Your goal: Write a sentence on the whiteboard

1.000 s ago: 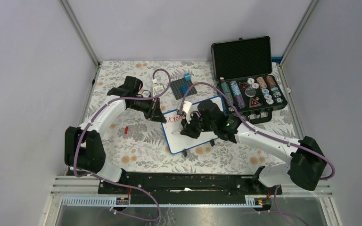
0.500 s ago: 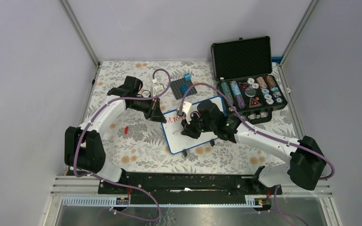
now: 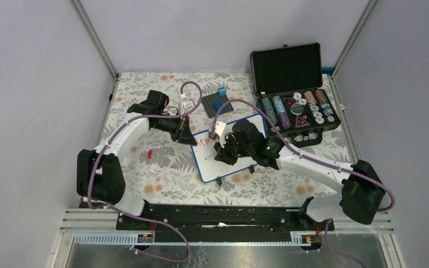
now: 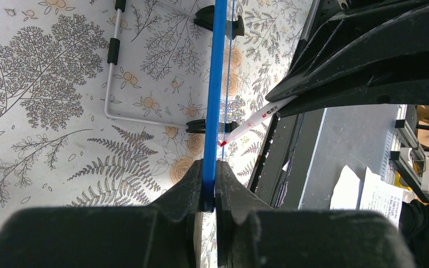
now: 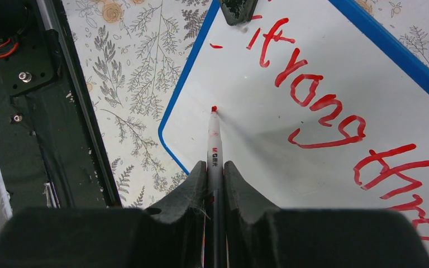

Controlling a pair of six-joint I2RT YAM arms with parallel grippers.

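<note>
Whiteboard, small white rectangle with blue rim point(image 3: 212, 167), is sitting at centre of the top view, carrying several red handwritten words point(image 5: 313, 106), sentence seemingly unfinished; left gripper point(image 4: 209, 176) is pinching its rim, right gripper point(image 5: 215, 170) is clamping a white red-tipped marker point(image 5: 213, 134) over blank board.

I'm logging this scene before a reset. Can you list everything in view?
whiteboard: one, white with blue rim and red writing, table centre
marker: one, white with red tip, in the right gripper, pointing at the board
case: one, black, open, far right
chips: several rows, mixed colours, inside the case
baseplate: one, dark grey, beyond the board
bricks: a few, blue, on the baseplate
red piece: one, small, left of the board
tablecloth: one, white with fern print, covering the table
left gripper: black, shut on the whiteboard's rim
right gripper: black, shut on the marker
</note>
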